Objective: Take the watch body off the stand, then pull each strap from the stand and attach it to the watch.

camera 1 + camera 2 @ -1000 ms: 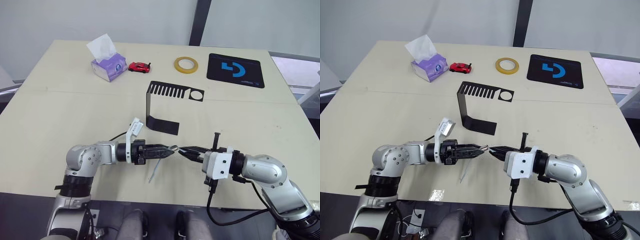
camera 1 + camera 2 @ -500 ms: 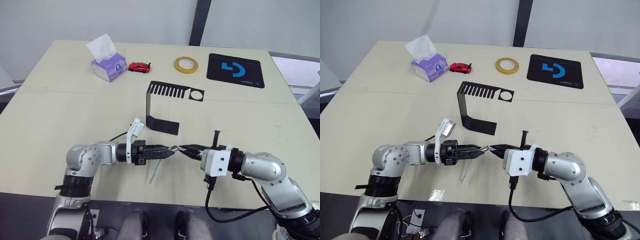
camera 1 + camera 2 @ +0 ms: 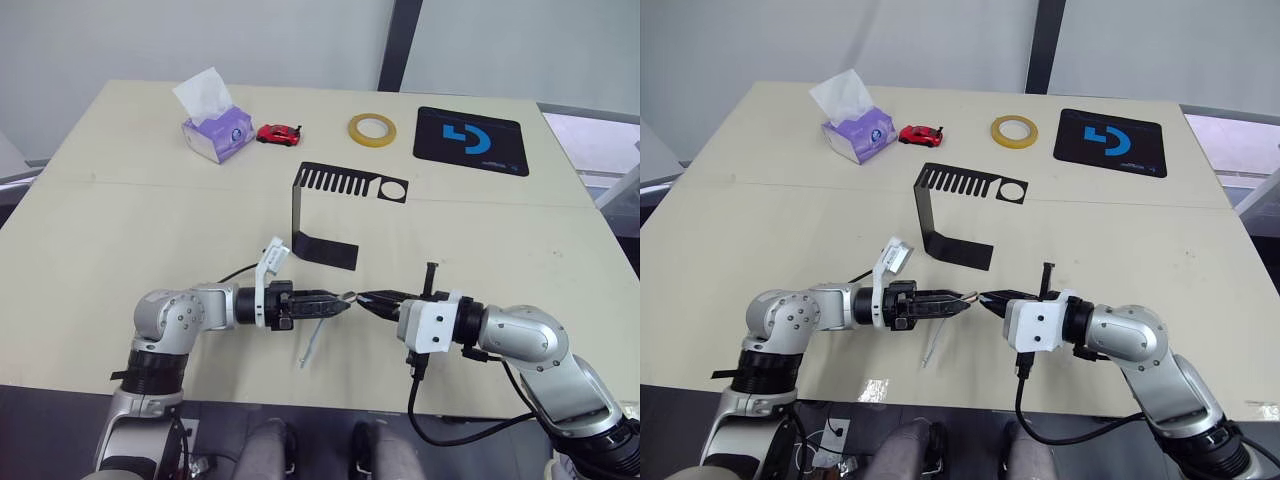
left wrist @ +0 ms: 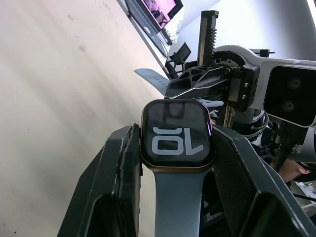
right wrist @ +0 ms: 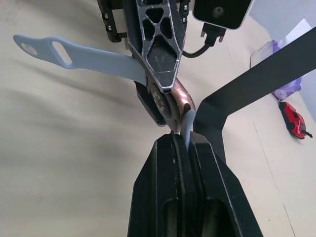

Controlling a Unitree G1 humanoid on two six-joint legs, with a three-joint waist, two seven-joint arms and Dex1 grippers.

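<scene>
The left gripper [image 4: 173, 163] clamps the watch [image 4: 177, 134], one strap [image 5: 84, 57] hanging below. The right gripper [image 5: 183, 145] pinches the other strap [image 5: 188, 123] against it, arms level, tip to tip.

The left pincer [image 3: 338, 302] and right pincer [image 3: 368, 298] meet tip to tip near the surface's [image 3: 120, 220] front edge, the watch body [image 4: 177, 134] between the left one's fingers and one strap [image 5: 79, 57] hanging from it toward the surface. The stand [image 3: 330, 215] sits just behind both pincers. Far behind lie the tissue box [image 3: 215, 130], toy car [image 3: 279, 133], tape roll [image 3: 371, 129] and mouse pad [image 3: 470, 140], left to right.
</scene>
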